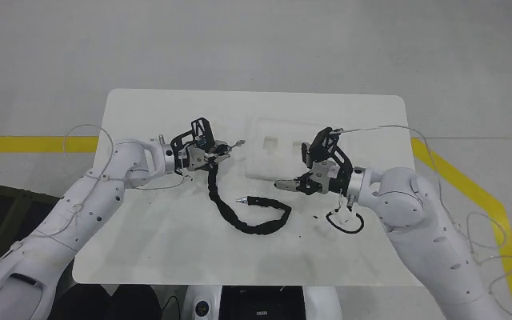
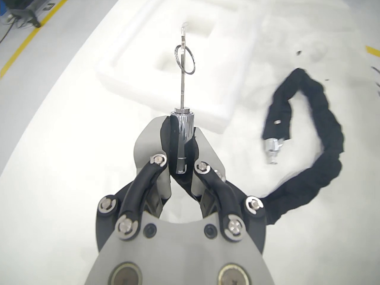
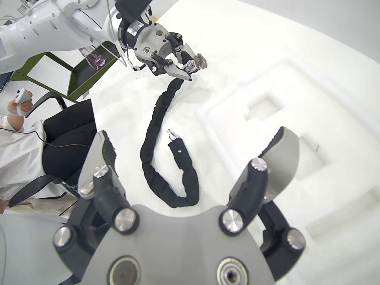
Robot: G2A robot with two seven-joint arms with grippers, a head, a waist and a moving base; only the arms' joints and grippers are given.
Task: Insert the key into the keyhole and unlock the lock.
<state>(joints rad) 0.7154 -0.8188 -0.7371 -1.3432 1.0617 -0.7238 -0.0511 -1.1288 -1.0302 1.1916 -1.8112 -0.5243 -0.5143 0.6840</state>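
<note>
My left gripper (image 2: 181,130) is shut on the chrome lock cylinder (image 2: 181,146), held above the table. The key (image 2: 183,75) sticks straight out of the cylinder's keyhole, with a key ring (image 2: 186,59) hanging on it. From the cylinder the black sleeved chain (image 1: 240,220) curves across the table. Its free end, a metal pin (image 2: 271,149), lies loose and apart from the cylinder. My right gripper (image 1: 290,185) is open and holds nothing, high over the table beside the pin (image 3: 171,134). The right wrist view looks past its fingers (image 3: 102,146) to the left gripper (image 3: 185,68) and the key (image 3: 202,60).
A white foam tray (image 1: 280,128) with square pockets lies at the back middle of the white table (image 1: 160,256), just beyond both grippers. A small black cable loop (image 1: 346,222) hangs under the right wrist. A green frame (image 3: 74,75) stands off the table's left side.
</note>
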